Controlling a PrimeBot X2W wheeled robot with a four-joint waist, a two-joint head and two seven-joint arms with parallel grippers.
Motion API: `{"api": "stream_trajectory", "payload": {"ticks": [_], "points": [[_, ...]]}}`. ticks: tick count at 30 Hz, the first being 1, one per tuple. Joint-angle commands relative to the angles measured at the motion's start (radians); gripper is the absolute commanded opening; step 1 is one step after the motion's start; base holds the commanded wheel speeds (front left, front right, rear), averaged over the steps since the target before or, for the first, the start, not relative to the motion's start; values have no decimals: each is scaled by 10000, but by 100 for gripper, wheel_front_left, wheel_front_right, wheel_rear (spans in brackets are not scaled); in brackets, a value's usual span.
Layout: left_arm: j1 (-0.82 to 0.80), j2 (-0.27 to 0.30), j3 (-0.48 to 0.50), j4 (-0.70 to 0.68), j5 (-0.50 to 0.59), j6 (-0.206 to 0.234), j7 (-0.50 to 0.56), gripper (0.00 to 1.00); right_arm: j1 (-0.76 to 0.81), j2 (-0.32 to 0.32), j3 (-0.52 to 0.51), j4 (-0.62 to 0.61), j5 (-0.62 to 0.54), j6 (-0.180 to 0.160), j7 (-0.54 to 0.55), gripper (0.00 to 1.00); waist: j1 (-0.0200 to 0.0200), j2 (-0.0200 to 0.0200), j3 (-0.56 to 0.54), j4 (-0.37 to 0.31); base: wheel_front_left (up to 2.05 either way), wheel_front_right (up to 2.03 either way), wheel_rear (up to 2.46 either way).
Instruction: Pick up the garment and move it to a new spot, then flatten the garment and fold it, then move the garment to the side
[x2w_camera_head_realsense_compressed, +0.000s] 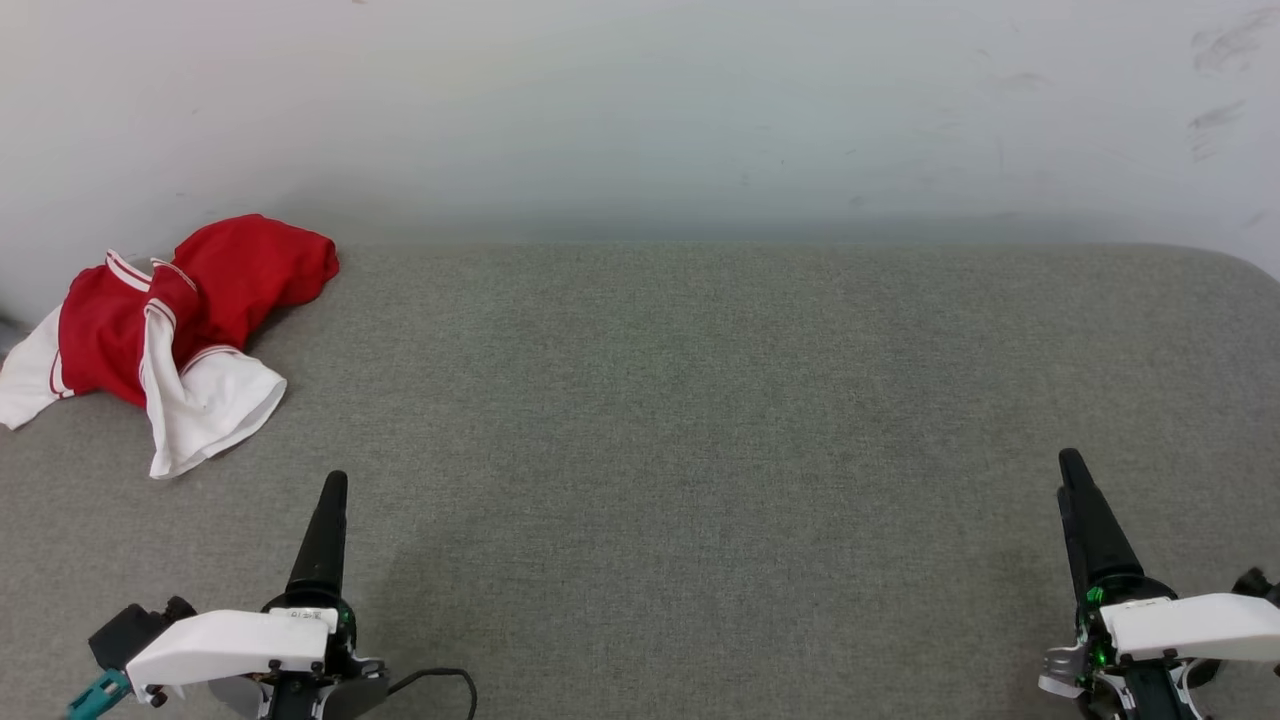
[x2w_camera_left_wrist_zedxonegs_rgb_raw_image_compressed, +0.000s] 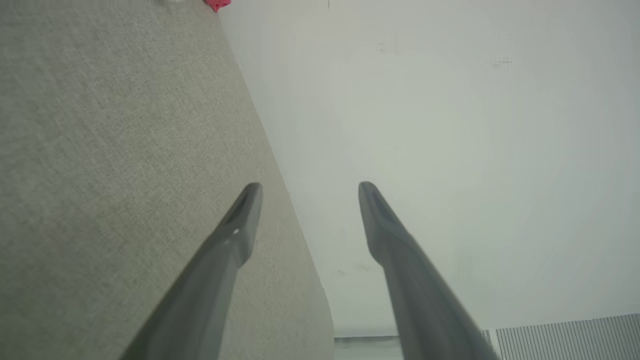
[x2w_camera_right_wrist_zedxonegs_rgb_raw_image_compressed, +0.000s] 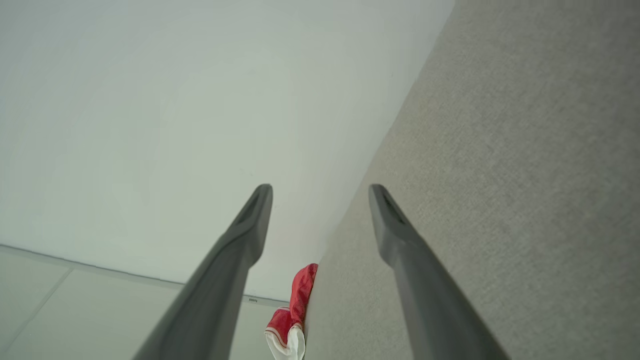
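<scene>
1. The garment lies crumpled in the upper left of the head view. It sits at the far left end of the grey counter, close against the pale wall. The red body is bunched up. One white sleeve spills toward the lower side of the heap and another reaches the frame's left edge. Nothing holds it, so it looks simply dropped there, with flattening and folding all still to do.
2. The left jaws sit at the lower left of the head view, their dark fingers pointing up the frame, below the garment and clear of it. In the left wrist view the two fingers stand wide apart. Between them are only bare counter and wall, and they touch nothing. A sliver of red shows at that view's top edge.
3. The right jaws sit at the lower right of the head view, fingers also pointing up, well apart from the garment. In the right wrist view the fingers are spread just as wide and hold nothing. The garment shows small at the bottom centre.
4. Both arms seem parked low at the two sides, probably to keep the middle of the counter free for spreading. The left jaws are nearer, so they look better placed to reach first.
</scene>
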Motion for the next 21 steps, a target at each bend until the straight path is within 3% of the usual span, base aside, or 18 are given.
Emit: {"api": "stream_trajectory", "payload": {"ticks": [1,21], "points": [[-200,25,-12,-300,422,73,-108,100,-64,-20,38,-300,-433,0,-103,100,0,0,1,1,0,0,0],[82,88,-720,-1031,5005,1217,-886,100,204,-11,581,-1168,-5069,0,-869,100,0,0,-1,22,0,0,0]]}}
